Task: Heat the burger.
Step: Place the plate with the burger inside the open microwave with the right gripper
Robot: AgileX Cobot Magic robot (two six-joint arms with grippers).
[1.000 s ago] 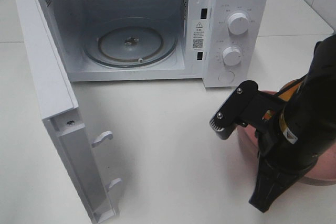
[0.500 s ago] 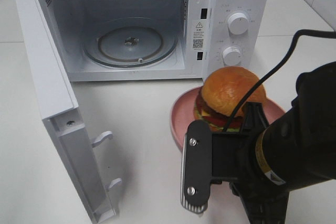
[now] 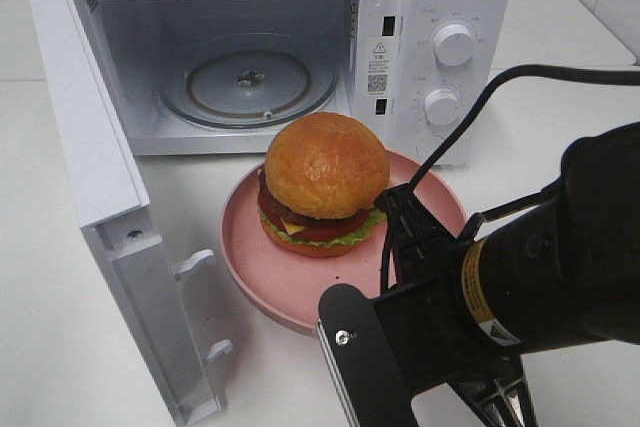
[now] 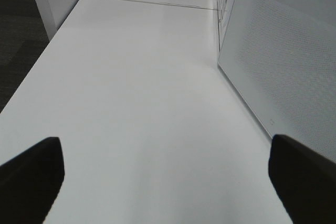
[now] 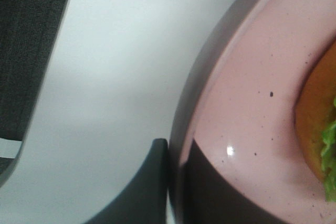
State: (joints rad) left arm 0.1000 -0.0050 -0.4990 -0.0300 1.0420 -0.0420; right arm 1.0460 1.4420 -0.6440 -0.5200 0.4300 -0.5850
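Observation:
The burger, with a glossy brown bun, lettuce, cheese and tomato, sits on a pink plate in front of the open microwave. My right gripper is shut on the plate's right rim. In the right wrist view one dark finger lies inside the rim and one outside, with the burger's edge to the side. The turntable inside the oven is bare. My left gripper is open over bare table beside the microwave's open door; it does not show in the high view.
The microwave door stands swung out at the left, its latches facing the plate. Two knobs are on the right panel. My right arm and its cable fill the near right corner.
My right arm has carried the plate and burger leftward from the right side of the table to the front of the microwave opening. The left gripper stays open.

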